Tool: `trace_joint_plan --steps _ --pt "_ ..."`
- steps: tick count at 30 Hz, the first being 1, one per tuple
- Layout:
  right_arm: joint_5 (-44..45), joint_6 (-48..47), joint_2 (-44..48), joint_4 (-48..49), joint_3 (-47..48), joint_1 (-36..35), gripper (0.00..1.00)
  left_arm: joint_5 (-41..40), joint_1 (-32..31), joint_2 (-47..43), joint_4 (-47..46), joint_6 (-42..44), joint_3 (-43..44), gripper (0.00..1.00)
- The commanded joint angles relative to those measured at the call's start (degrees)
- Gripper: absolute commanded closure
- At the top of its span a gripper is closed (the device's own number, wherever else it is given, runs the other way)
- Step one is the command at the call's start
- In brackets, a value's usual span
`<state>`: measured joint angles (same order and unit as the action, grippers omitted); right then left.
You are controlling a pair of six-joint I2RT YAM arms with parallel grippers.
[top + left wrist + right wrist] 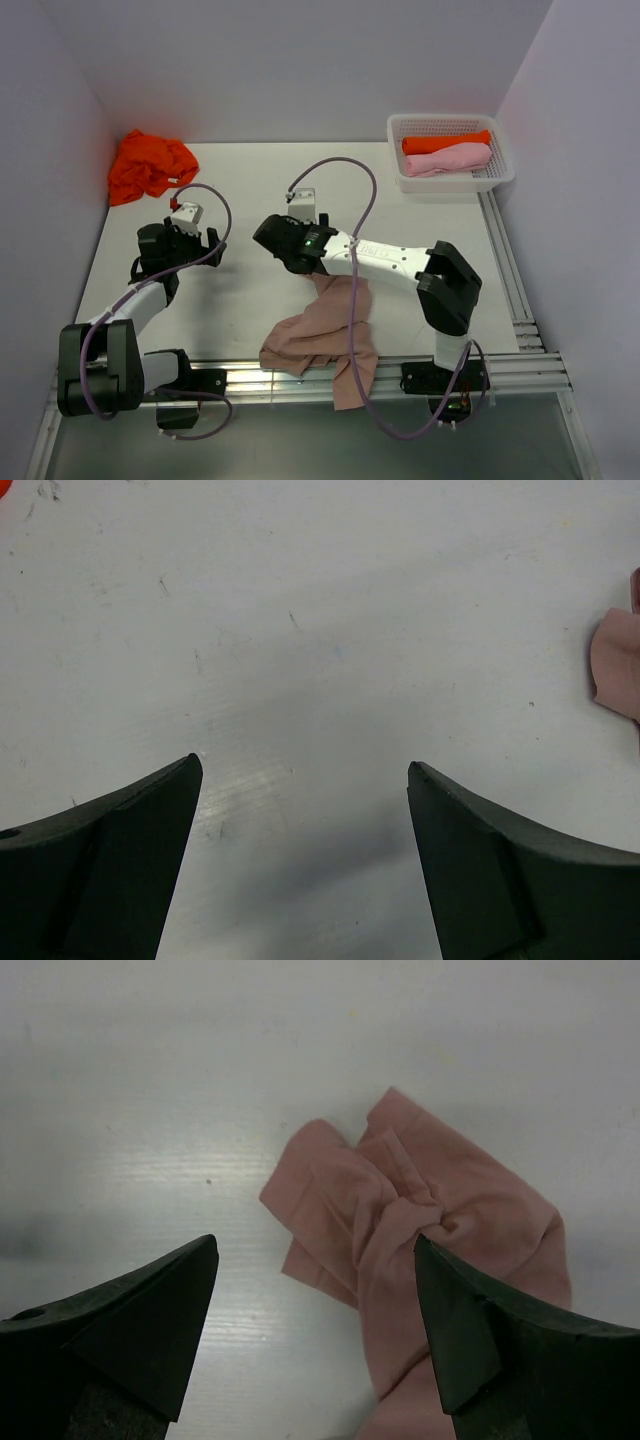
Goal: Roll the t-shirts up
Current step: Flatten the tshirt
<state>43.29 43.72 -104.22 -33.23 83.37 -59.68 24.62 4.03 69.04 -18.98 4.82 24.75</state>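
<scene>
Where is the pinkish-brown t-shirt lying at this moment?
In the top view, the pinkish-brown t-shirt lies crumpled on the table, at the middle of its near edge, close to the right gripper, whose fingers are open.

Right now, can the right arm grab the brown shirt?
Probably yes. The right gripper is open right by the shirt, and nothing sits between them.
</scene>
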Motion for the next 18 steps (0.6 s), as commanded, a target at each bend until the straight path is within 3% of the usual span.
trace_joint_plan --steps 1,6,18 --pt "-1.36 1.28 -1.24 -4.65 2.41 1.05 0.15 0.60 -0.25 -0.04 -1.14 -0.16 1.88 0.10" --pt "-7.24 0.14 -2.30 -1.93 -0.14 4.74 0.26 0.69 -0.25 0.13 -0.97 -0.16 1.97 0.11" --pt "-12.96 -2.68 -9.32 -0.78 1.44 8.79 0.32 1.04 -0.25 0.05 -0.79 0.01 1.97 0.11"
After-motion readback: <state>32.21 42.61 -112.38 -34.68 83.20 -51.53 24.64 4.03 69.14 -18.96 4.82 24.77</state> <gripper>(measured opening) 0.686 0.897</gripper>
